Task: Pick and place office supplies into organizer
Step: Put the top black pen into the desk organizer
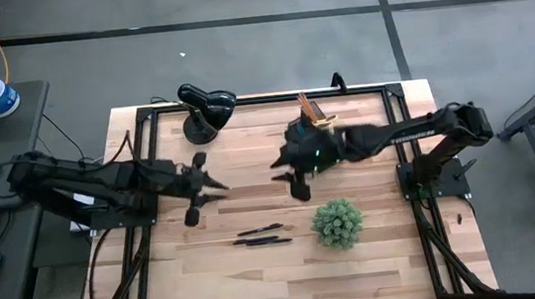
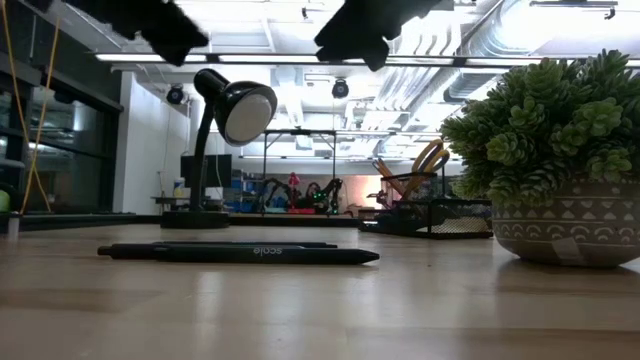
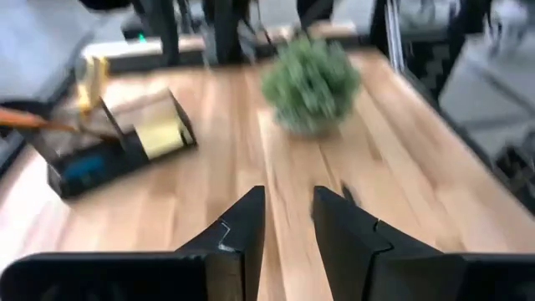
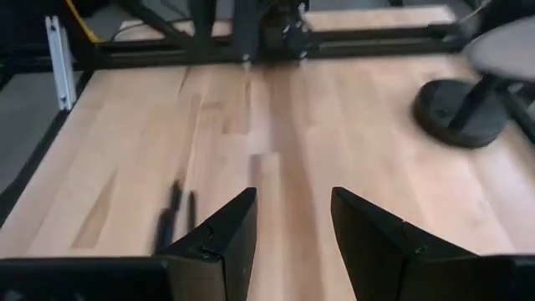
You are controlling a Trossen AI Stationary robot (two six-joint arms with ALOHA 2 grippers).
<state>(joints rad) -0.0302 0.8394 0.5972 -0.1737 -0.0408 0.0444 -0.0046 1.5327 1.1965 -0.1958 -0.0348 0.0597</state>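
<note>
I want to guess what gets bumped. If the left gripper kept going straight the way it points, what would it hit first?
Probably the plant. In the left wrist view, the open left gripper points across bare table toward it, with nothing between. The organizer sits off to one side. Depth is hard to judge, so it might pass above.

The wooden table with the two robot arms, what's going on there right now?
Both arms hover over the wooden table holding nothing. The left gripper and right gripper face each other mid-table, both open. Three thin black pens lie on the wood beside the round green spiky plant, not yet picked up. The small black mesh organizer at the back already holds pencils, yellow-handled scissors and a yellow sticky-note pad. A black domed desk lamp stands nearby.
</note>
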